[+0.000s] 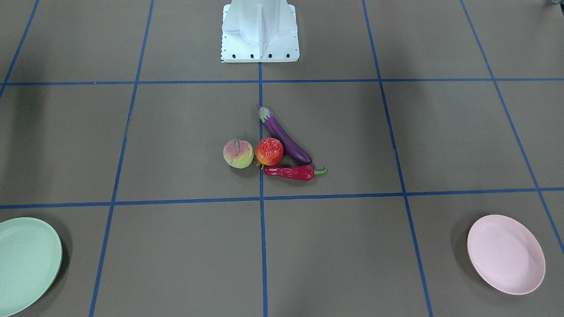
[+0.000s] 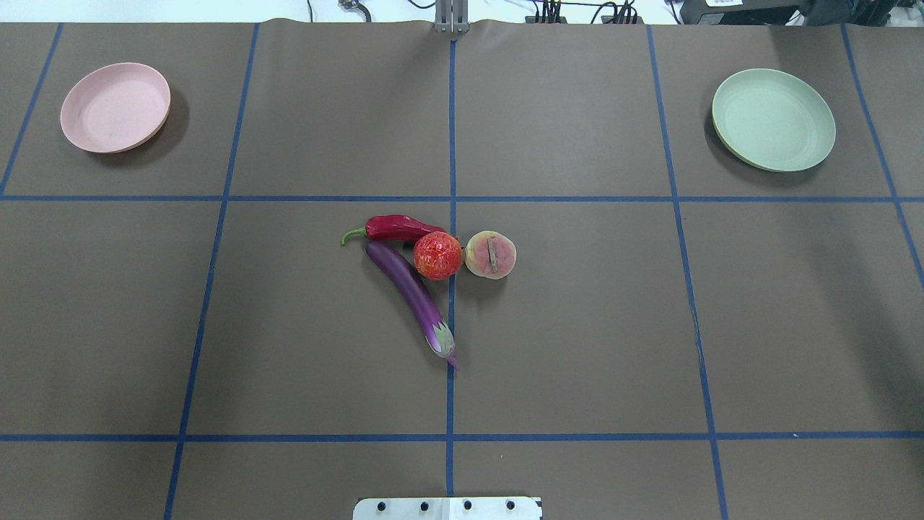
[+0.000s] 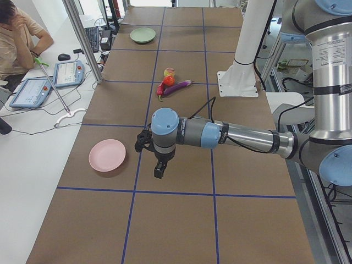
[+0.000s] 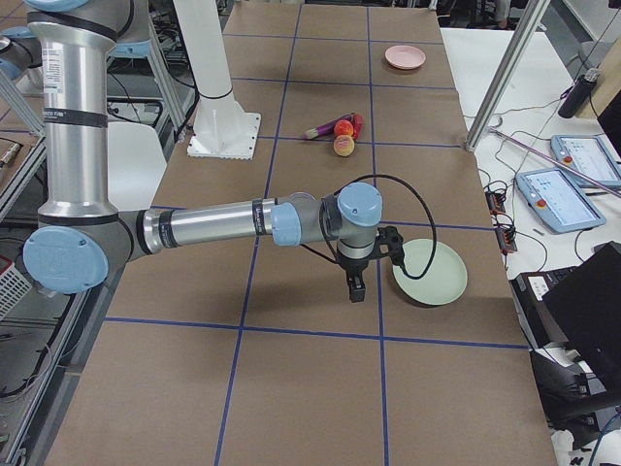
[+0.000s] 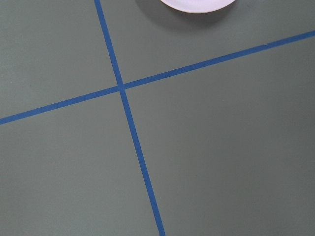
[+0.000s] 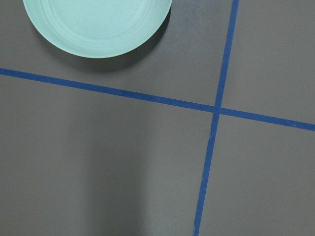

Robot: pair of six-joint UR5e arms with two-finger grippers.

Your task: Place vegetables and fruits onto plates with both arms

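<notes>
Mint plate (image 1: 26, 264) cropped at edge — left fingers (image 3: 158, 172), right fingers (image 4: 356, 288): released or clenched, cannot tell.

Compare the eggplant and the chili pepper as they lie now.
The eggplant is purple, the chili pepper red. The eggplant is longer than the chili pepper. The eggplant lies diagonally, calyx toward the robot; the chili pepper lies crosswise, stem toward the robot's left. Both are glossy.

A robotics lab: a blue-taped grid table (image 2: 577, 325) beneath the left gripper's (image 3: 159, 174) fingers (image 3: 159, 168), teach pendants (image 3: 68, 73) on the white side bench (image 3: 33, 157).
</notes>
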